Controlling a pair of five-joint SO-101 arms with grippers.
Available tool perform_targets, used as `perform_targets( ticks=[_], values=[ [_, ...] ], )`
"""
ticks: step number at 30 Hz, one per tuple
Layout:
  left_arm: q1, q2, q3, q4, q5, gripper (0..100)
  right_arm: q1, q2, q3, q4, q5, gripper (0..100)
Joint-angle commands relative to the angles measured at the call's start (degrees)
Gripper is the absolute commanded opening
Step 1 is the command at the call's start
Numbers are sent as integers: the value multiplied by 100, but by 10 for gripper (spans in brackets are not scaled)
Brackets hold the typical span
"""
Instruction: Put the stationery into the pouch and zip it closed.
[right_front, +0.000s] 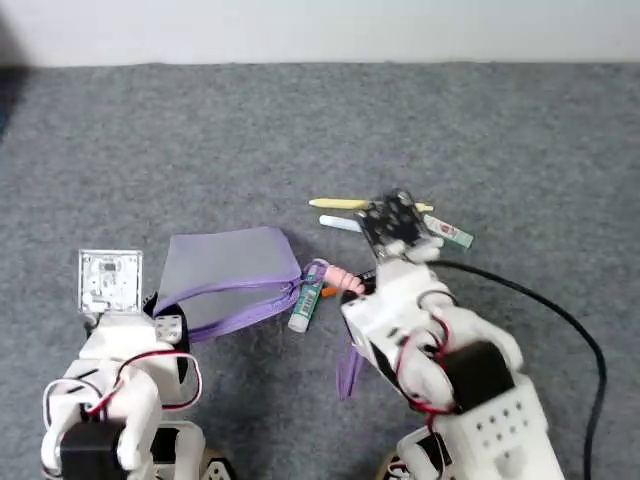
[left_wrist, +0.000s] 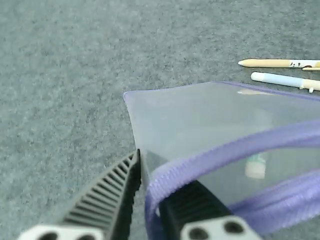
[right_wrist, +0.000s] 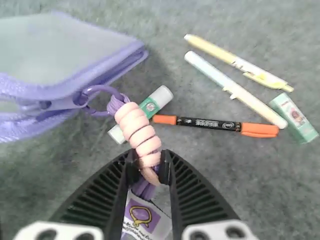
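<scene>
The translucent purple pouch (right_front: 225, 275) lies left of centre, and my left gripper (right_front: 163, 303) is shut on its left end. In the left wrist view the fingers (left_wrist: 150, 181) pinch the pouch's (left_wrist: 210, 120) purple zip edge, whose two bands stand apart. My right gripper (right_front: 348, 286) is shut on the pink coiled zip charm (right_wrist: 140, 132) at the pouch's (right_wrist: 55, 65) right end. A white-green glue stick (right_wrist: 150, 102) and an orange marker (right_wrist: 215, 123) lie just beyond the charm. Farther off are a yellow pen (right_wrist: 235, 62), a pale blue pen (right_wrist: 230, 89) and a green eraser (right_wrist: 295, 117).
Grey carpet (right_front: 500, 140) covers the whole table. A purple tag (right_wrist: 142, 217) hangs under the charm between the right fingers. The right arm's black cable (right_front: 560, 315) loops over the carpet at the right. Open carpet lies behind and to the left of the pouch.
</scene>
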Motion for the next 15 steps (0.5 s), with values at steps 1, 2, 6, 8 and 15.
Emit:
perform_targets(
  ticks=[1,2,6,8,15],
  values=[
    [-62,316,-303,0,185,13,-224,532,-853,215,-290,72],
    [-70,343,-303,0,264,14,-224,664,-1064,365,-360,108],
    [-70,352,-286,9,563,15,-224,1051,-1996,1385,-607,237],
    [-70,352,-277,0,730,15,-198,1182,-2444,1974,-607,254],
    [-70,352,-277,0,1248,15,-180,1323,-3182,2492,-571,253]
  ],
)
